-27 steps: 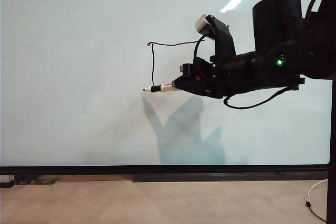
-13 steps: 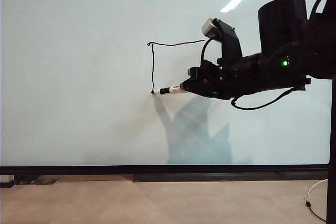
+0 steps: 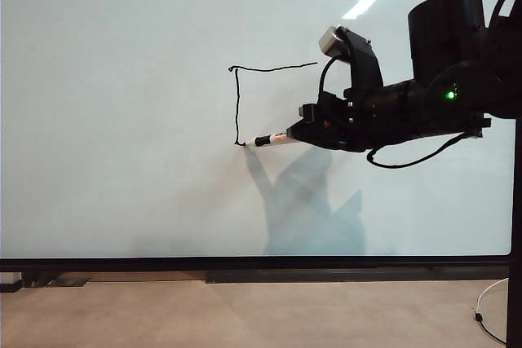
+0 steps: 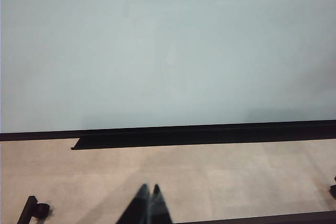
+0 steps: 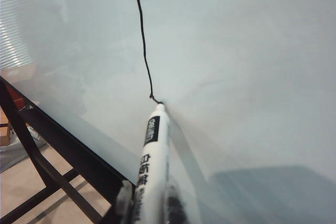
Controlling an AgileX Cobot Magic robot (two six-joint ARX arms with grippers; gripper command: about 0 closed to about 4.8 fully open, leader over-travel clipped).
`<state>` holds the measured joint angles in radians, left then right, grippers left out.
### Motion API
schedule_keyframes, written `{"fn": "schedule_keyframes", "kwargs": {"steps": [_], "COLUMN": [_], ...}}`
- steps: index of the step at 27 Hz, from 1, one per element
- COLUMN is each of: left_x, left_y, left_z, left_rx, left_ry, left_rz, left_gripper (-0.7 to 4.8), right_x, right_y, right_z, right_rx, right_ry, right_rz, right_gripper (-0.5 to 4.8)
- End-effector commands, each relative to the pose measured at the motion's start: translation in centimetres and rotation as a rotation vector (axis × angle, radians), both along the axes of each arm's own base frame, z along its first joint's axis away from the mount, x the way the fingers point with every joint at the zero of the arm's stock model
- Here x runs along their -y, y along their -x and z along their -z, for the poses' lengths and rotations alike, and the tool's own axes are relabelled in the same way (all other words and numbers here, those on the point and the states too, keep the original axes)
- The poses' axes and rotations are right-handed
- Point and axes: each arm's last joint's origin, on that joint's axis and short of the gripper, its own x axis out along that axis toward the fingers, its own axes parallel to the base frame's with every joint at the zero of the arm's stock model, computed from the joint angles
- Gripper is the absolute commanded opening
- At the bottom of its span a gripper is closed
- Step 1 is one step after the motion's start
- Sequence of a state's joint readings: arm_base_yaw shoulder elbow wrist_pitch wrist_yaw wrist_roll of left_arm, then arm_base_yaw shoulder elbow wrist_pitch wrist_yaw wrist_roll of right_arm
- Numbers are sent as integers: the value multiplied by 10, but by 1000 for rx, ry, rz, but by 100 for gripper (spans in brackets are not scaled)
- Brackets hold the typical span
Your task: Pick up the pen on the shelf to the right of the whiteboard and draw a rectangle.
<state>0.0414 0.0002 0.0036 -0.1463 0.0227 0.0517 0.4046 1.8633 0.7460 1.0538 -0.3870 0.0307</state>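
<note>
**Right Gripper Holding Pen at Whiteboard**

Right gripper (image 3: pixel 294 134) is clenched on the pen (image 3: pixel 272 139), which points level toward the left of the exterior view. You will see the pen's dark tip touching the whiteboard (image 3: pixel 122 120) at the lower end of the drawn vertical line. The rectangle (image 3: pixel 237 103) is incomplete: only its top edge and left edge show, meeting at the upper left corner. In the right wrist view, the pen (image 5: pixel 151 166) has a white barrel with black print, and its tip meets the line's end.

Left gripper (image 4: pixel 148 205) sits low over the floor, facing the whiteboard's black lower frame (image 4: pixel 210 134), its fingertips pressed together with nothing between them.
</note>
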Motion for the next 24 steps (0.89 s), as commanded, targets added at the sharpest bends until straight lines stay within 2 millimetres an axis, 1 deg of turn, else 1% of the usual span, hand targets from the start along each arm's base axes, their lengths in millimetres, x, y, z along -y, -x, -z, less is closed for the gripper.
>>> {"fn": "schedule_keyframes", "kwargs": {"steps": [1, 9, 15, 17, 23, 24], "left_x": [0, 0, 0, 0, 0, 0], "left_y": [0, 0, 0, 0, 0, 0], "left_z": [-2, -2, -3, -2, -2, -2], "left_rx": [16, 15, 16, 16, 15, 16], "left_ry": [-1, -1, -1, -1, -1, -1], "left_rz": [0, 0, 1, 1, 0, 1], "left_gripper": [-5, -5, -5, -5, -5, -5], "right_x": [5, 17, 31, 38, 49, 56], "right_y": [-2, 1, 3, 8, 16, 17], "right_z": [-9, -13, -15, -15, -13, -14], "right_rx": [41, 45, 40, 45, 42, 43], "right_ry": [-3, 25, 27, 39, 53, 52], "right_rz": [39, 74, 109, 131, 164, 182], "right_gripper": [-6, -5, -6, -5, -6, -6]}}
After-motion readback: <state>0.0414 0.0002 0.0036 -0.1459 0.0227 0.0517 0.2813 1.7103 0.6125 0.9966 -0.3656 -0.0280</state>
